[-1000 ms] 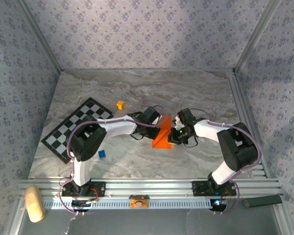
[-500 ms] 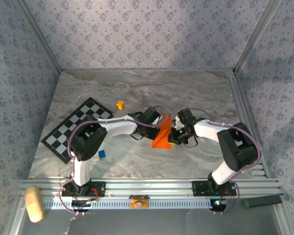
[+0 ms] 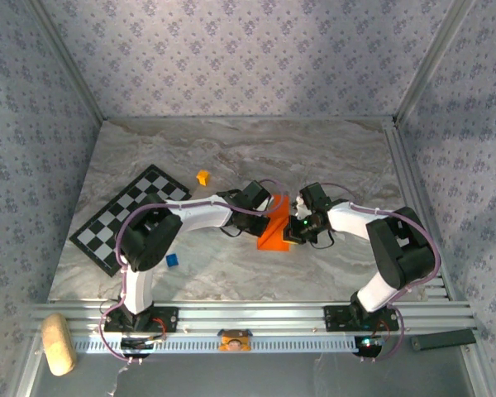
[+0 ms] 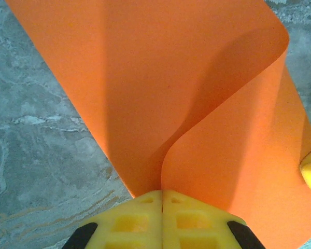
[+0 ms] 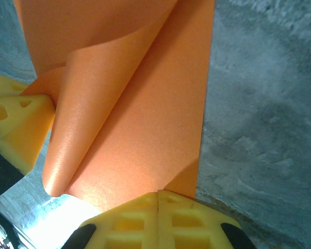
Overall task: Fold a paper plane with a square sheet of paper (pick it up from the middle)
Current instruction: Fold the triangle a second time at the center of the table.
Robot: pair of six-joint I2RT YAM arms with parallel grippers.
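The square sheet of paper (image 4: 145, 78) — smooth, orange, curled over.

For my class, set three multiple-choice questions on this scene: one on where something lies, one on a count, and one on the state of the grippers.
1. Where does the checkered board lie on the table?
A. On the left arm's side.
B. On the right arm's side.
C. Off it, on the metal rail.

2. How many small cubes lie on the table?
A. One.
B. Two.
C. Four.

3. How do the left gripper and the right gripper stand to the orange paper?
A. Both open above it.
B. Both shut on it.
C. One shut on it, one well away.

Answers:
1 A: the top view shows the board left of centre.
2 B: there is a yellow-orange cube and a blue cube.
3 B: each wrist view shows closed fingers pinching the paper's edge.
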